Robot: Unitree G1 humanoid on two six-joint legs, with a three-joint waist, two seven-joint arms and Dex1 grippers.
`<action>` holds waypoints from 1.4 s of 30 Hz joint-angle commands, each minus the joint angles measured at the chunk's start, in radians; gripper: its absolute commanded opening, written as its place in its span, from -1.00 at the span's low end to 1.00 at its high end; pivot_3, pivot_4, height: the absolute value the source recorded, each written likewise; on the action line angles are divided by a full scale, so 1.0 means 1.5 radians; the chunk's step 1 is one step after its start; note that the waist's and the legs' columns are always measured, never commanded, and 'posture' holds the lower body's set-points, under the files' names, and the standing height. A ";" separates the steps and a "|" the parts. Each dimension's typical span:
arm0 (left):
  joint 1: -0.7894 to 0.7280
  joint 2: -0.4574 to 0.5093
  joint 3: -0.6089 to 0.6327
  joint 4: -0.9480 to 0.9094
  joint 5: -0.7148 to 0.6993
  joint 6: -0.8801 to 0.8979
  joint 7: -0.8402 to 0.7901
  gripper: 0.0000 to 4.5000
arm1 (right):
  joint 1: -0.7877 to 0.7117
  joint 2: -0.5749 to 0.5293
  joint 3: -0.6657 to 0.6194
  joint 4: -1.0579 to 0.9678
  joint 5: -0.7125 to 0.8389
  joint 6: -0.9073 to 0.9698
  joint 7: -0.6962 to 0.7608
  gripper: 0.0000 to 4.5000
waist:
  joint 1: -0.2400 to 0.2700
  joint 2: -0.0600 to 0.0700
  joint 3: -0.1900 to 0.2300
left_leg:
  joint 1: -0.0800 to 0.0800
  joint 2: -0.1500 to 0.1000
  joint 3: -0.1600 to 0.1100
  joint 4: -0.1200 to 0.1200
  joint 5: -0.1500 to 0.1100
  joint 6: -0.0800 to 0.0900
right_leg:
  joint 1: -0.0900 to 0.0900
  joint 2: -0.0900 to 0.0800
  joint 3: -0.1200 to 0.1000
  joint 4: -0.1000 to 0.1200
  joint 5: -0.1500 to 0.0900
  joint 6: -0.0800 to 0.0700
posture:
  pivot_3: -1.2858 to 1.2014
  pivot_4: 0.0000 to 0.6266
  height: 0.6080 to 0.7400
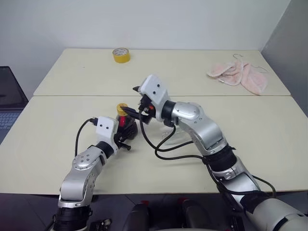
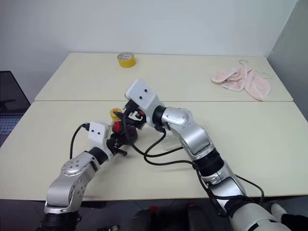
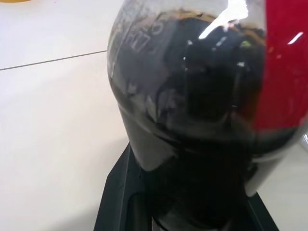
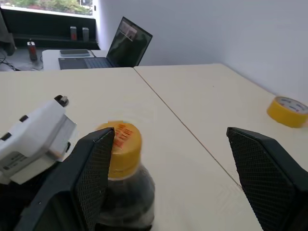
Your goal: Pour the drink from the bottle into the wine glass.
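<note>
Two pale cream tables [image 1: 57, 144] stand pushed together against a white wall, one seam running between them — a roll of yellow tape [image 1: 121, 55] and a pink cloth [image 1: 239, 74] lie on the far one, a laptop [image 4: 126, 44] off to the robot's left. The left gripper [image 1: 126, 138] is clenched on the bottle [image 1: 126, 122] of dark drink [image 3: 202, 91], upright near the seam; the right gripper [image 4: 168, 159] hangs released, fingers spread beside the yellow cap [image 4: 122, 147].

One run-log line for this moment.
left gripper: shut on bottle | right gripper: open, at yellow cap | cap: on
</note>
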 commanded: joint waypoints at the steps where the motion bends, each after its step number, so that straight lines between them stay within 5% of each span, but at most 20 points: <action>1: -0.013 0.000 0.006 -0.030 -0.012 -0.010 -0.003 -0.66 | 0.004 0.006 -0.005 -0.042 0.016 0.002 0.012 0.77 | 0.000 0.000 0.000 | 0.000 0.000 0.000 0.000 0.000 0.000 | 0.000 0.000 0.000 0.000 0.000 0.000 | 0.03 -0.52 1.00; 24: -0.012 0.003 -0.001 -0.035 -0.017 -0.008 -0.005 -0.66 | -0.038 0.038 0.020 0.047 -0.046 -0.067 0.009 0.77 | 0.000 0.000 0.000 | 0.000 0.000 0.000 0.000 0.000 0.000 | 0.000 0.000 0.000 0.000 0.000 0.000 | 0.03 -0.52 1.00; 42: -0.015 0.008 0.006 -0.029 -0.017 -0.008 -0.005 -0.66 | 0.009 -0.011 -0.005 -0.019 -0.025 -0.020 0.017 0.77 | 0.000 0.000 0.000 | 0.000 0.000 0.000 0.000 0.000 0.000 | 0.000 0.000 0.000 0.000 0.000 0.000 | 0.03 -0.52 1.00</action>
